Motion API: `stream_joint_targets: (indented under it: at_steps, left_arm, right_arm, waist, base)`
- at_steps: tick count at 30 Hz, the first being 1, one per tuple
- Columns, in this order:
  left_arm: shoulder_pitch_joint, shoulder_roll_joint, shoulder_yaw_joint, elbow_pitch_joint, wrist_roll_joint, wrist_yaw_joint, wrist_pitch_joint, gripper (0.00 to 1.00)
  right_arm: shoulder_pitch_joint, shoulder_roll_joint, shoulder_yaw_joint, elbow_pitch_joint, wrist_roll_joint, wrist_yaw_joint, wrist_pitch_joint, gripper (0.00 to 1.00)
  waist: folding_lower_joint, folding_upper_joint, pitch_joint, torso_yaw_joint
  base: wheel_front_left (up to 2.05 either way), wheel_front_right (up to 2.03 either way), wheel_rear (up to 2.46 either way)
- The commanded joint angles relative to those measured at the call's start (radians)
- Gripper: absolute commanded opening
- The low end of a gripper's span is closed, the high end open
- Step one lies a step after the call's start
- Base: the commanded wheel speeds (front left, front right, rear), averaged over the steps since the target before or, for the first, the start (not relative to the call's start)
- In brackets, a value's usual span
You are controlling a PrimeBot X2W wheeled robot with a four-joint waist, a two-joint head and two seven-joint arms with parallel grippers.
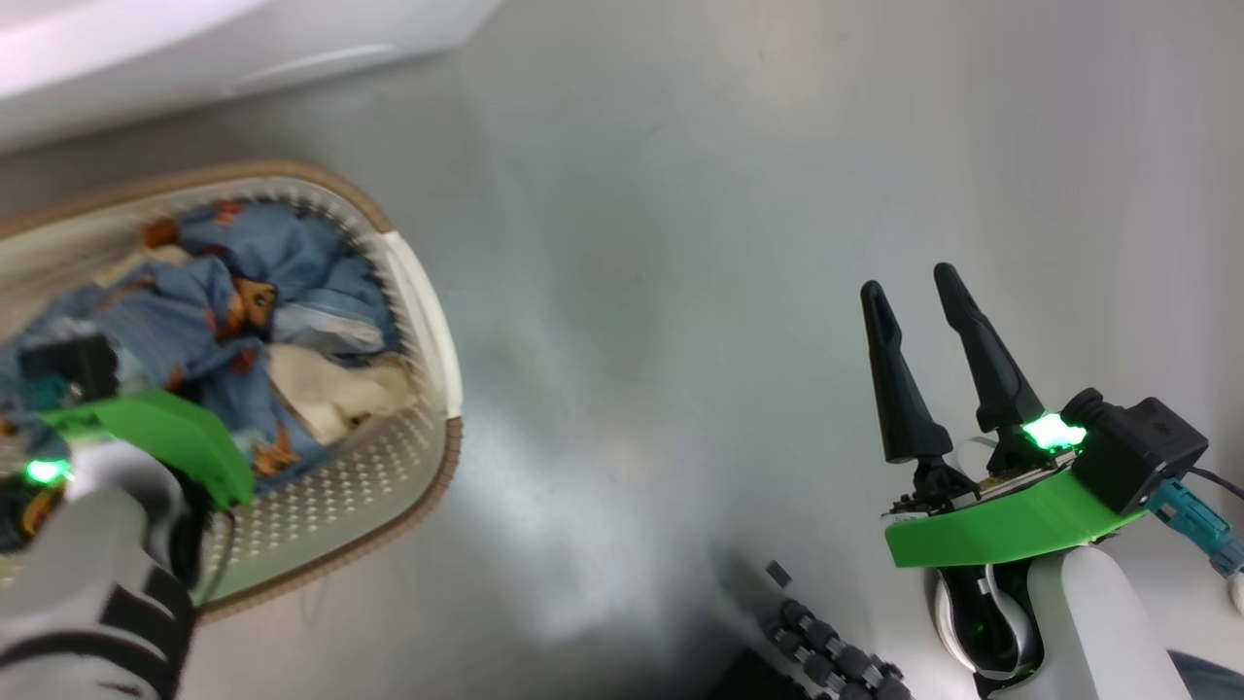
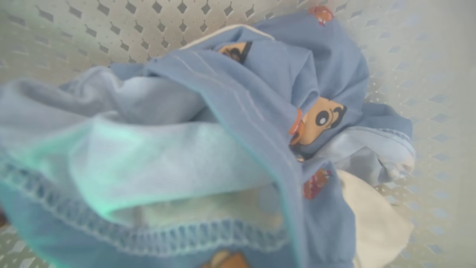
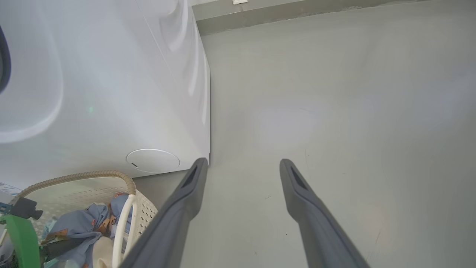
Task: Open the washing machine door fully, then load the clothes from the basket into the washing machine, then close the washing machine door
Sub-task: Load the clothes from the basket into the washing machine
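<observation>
The basket (image 1: 428, 301), cream-white with a brown rim, stands on the floor at the left of the head view. In it lie the clothes (image 1: 209, 292): blue printed fabric and a cream cloth (image 1: 335, 394). My left arm's green wrist bracket (image 1: 160, 433) hangs over the basket, and it hides the fingers. The left gripper (image 3: 80, 242) reaches into the blue fabric. Blue fabric (image 2: 223, 130) is bunched right up against the left wrist camera. My right gripper (image 1: 910, 280) stands open over bare floor, with nothing in it (image 3: 242, 160). The washing machine (image 3: 111, 93) rises white beside the basket (image 3: 126, 182). Its door is out of view.
Grey floor (image 1: 680, 243) stretches between the basket and my right arm. The robot's dark base parts (image 1: 826, 651) show at the bottom. On the machine's lower front is a round cover (image 3: 152, 160). A wall skirting (image 3: 297, 11) runs behind.
</observation>
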Motion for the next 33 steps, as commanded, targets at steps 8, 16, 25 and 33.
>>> stream_joint_targets:
  at_steps: [8, 16, 25, 33]
  left_arm:
    - [0.172, -0.033, 0.017, -0.097, -0.029, -0.002, -0.061, 0.00]
    - [0.393, -0.079, 0.118, -0.389, -0.012, 0.029, -0.063, 0.00]
    - [0.626, -0.134, 0.201, -0.693, 0.089, 0.075, -0.064, 0.00]
    - [0.813, -0.172, 0.256, -0.925, 0.209, 0.099, -0.064, 0.00]
  right_arm:
    - [0.039, -0.010, -0.007, 0.012, -0.040, 0.002, -0.007, 1.00]
    - [0.100, -0.010, -0.042, 0.029, -0.078, 0.002, -0.007, 1.00]
    - [0.179, -0.010, -0.076, 0.038, -0.112, 0.002, -0.007, 1.00]
    - [0.272, -0.010, -0.108, 0.035, -0.168, 0.002, -0.007, 1.00]
  waist:
    - [0.0000, -0.0001, -0.188, 0.114]
    - [0.0000, -0.0001, -0.343, 0.187]
    - [0.0000, -0.0001, -0.487, 0.249]
    - [0.0000, -0.0001, -0.643, 0.308]
  base:
    - [0.00, 0.00, 0.00]
    - [0.00, 0.00, 0.00]
    - [0.00, 0.00, 0.00]
    - [0.00, 0.00, 0.00]
